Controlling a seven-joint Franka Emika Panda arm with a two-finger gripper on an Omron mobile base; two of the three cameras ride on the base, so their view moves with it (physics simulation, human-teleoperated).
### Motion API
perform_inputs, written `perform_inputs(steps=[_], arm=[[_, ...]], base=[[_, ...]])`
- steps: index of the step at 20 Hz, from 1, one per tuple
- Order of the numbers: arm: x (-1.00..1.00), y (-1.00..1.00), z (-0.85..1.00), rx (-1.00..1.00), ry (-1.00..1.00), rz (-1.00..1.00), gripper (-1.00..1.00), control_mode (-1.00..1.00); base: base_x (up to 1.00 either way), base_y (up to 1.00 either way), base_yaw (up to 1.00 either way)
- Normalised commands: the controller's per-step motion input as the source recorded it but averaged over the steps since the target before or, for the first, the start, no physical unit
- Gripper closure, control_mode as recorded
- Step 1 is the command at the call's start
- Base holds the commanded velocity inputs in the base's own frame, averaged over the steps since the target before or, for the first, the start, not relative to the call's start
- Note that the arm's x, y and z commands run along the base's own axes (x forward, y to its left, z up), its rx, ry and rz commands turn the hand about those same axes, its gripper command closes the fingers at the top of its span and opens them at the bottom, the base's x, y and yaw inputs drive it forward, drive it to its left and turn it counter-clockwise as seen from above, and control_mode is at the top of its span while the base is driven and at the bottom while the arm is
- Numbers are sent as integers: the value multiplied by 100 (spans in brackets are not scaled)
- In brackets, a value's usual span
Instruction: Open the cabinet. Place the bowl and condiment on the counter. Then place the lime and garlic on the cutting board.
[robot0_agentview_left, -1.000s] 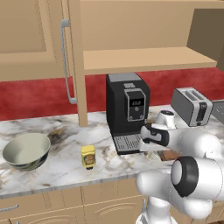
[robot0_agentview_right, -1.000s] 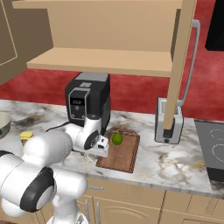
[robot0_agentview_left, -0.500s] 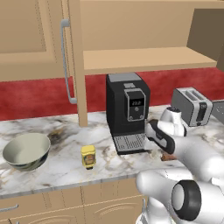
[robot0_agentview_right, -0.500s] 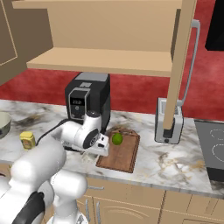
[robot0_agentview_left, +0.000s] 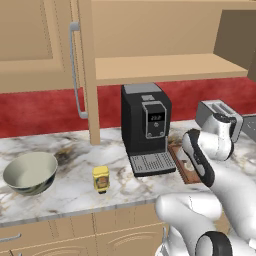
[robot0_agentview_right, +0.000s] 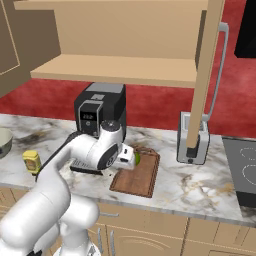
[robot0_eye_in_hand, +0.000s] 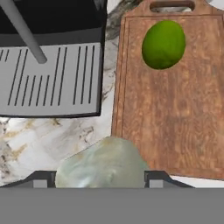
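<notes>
Holding garlic (robot0_eye_in_hand: 103, 162) in gripper (robot0_eye_in_hand: 101, 178), lime (robot0_eye_in_hand: 163, 44) beyond.

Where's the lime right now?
The lime lies on the cutting board, near its handle end, right of the coffee machine's grille tray in the hand view.

A glossy white robot arm (robot0_agentview_left: 220, 175) of rounded, bulbous segments, with dark grey bands and black discs at its joints. A dark strip runs along one link. Its hand (robot0_eye_in_hand: 102, 179) ends in two small dark finger tips (robot0_eye_in_hand: 40, 180).
</notes>
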Motion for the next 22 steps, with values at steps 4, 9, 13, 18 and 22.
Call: perform_inputs(steps=[4,9,13,18,22], arm=[[15,-75,6,0,-6,-5,100,-100],[38,-35,-25,-3,-1,-2,100,-100],[31,-8,-37,-1,0,0,100,-100],[10,-3,-27,-1,0,0,-100,-100],[0,0,-1,-2,-5,0,-100,-100]], base=[[0,0,0],[0,0,0],[0,0,0],[0,0,0],[0,0,0]])
